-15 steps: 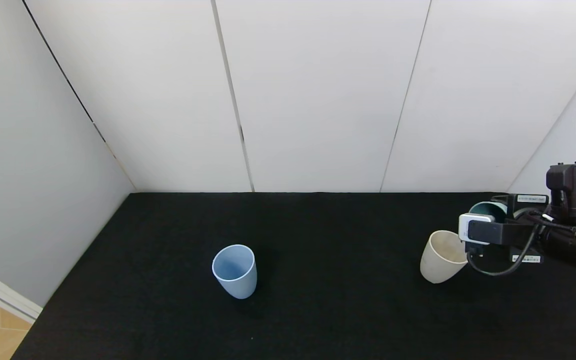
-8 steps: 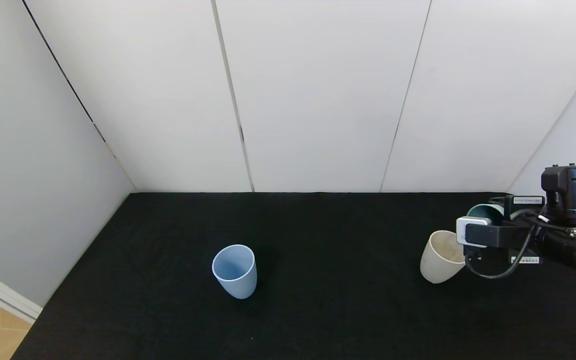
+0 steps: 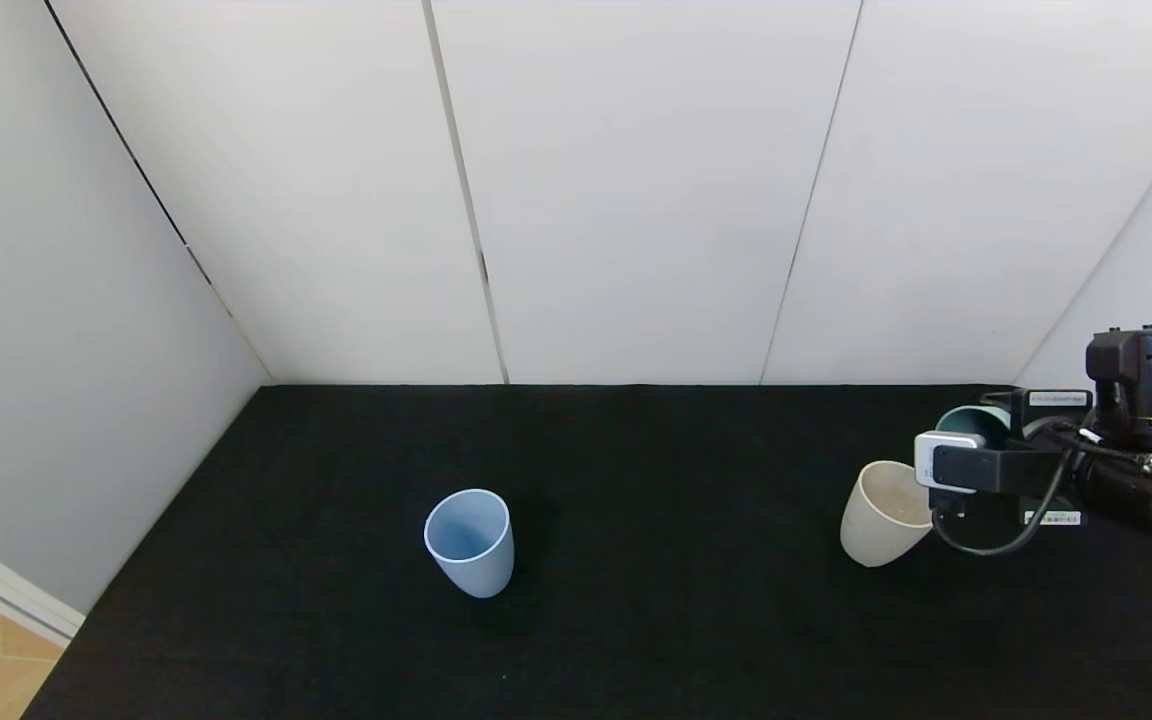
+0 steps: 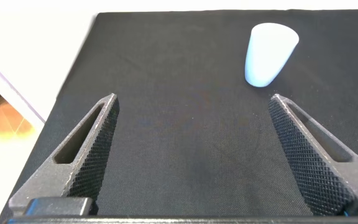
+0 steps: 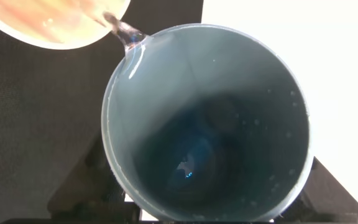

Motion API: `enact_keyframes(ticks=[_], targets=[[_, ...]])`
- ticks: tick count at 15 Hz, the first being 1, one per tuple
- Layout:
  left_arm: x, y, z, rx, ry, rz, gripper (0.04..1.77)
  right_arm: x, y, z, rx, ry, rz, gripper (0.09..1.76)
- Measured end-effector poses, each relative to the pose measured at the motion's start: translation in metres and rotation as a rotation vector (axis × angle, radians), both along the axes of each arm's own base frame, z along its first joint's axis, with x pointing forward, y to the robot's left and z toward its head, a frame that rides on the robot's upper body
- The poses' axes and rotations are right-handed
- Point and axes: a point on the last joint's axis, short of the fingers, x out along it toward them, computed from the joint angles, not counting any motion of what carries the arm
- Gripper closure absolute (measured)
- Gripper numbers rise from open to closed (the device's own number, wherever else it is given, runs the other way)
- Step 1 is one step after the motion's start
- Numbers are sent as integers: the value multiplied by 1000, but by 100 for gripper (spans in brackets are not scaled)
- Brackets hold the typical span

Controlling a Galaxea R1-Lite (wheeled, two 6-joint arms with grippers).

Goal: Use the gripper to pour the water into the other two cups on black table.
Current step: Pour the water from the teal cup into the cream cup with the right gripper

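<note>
Water [image 5: 124, 32] is running off our teal cup's [image 5: 207, 121] rim into the cream cup [image 3: 882, 525] at the table's [image 3: 636, 600] right side, so we're mid-pour on the first fill. Our right gripper [image 3: 981, 440] is clamped on the tilted teal cup. The blue cup [image 3: 469, 541], mid-table, looks dry and still waits. Our left gripper [image 4: 191, 149] hovers nearby, fingers apart.

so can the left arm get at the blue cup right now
Probably yes: the left pincer is open with bare black table between it and the upright light blue cup; nothing blocks the way.
</note>
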Motion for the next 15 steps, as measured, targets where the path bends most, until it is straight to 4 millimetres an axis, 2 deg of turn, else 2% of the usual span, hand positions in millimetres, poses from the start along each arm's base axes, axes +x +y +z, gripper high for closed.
enact_keyframes(ticks=[4, 11, 15], targets=[[0, 0, 0, 0, 0, 0, 9, 1, 0, 2, 27, -8, -4, 62], [0, 0, 0, 0, 0, 0, 9, -2, 9, 8, 292, -51, -45, 62], [0, 0, 0, 0, -1, 0, 9, -4, 23, 25, 475, -109, -63, 62]])
